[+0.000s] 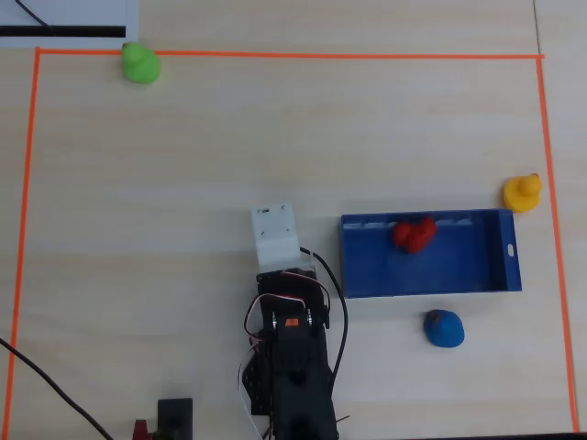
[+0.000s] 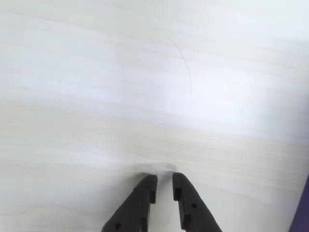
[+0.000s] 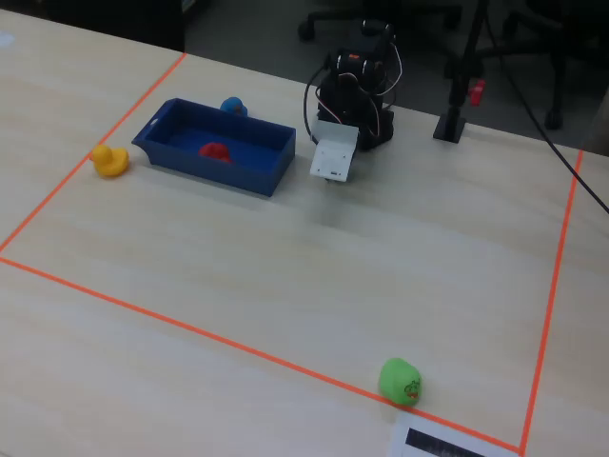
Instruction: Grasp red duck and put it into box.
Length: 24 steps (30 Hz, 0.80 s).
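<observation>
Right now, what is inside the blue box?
Only the red duck lies inside the box, near its far wall in the overhead view. The floor under the duck is covered; the rest is bare.

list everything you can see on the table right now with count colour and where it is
red duck: 1, red, inside the box, toward its far wall in the overhead view
box: 1, blue, right of the arm in the overhead view
yellow duck: 1, yellow, on the table off the box's upper right corner, by the tape
blue duck: 1, blue, on the table just below the box
green toy: 1, green, on the tape line, top left corner
orange tape: 1 rectangle, orange, bordering the work area
gripper: 1, black, jaws slightly apart and empty, over bare table
</observation>
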Motion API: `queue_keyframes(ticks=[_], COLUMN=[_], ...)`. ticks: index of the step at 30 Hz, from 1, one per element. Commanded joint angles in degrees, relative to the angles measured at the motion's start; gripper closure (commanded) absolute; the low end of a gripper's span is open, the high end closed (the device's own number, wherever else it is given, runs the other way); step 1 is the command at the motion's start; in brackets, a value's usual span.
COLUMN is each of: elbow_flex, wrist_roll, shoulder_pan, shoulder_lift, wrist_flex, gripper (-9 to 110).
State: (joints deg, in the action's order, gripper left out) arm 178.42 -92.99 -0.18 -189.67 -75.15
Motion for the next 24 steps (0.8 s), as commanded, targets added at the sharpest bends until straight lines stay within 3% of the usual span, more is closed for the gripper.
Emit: queue_keyframes(ticks=[1, 24], elbow_flex=[-0.2, -0.2], wrist_roll=[1.1, 1.3], shoulder_pan=[1.3, 2.2], shoulder_lift=[0.0, 0.0], wrist_flex=[-1.9, -1.9], gripper=[101, 99])
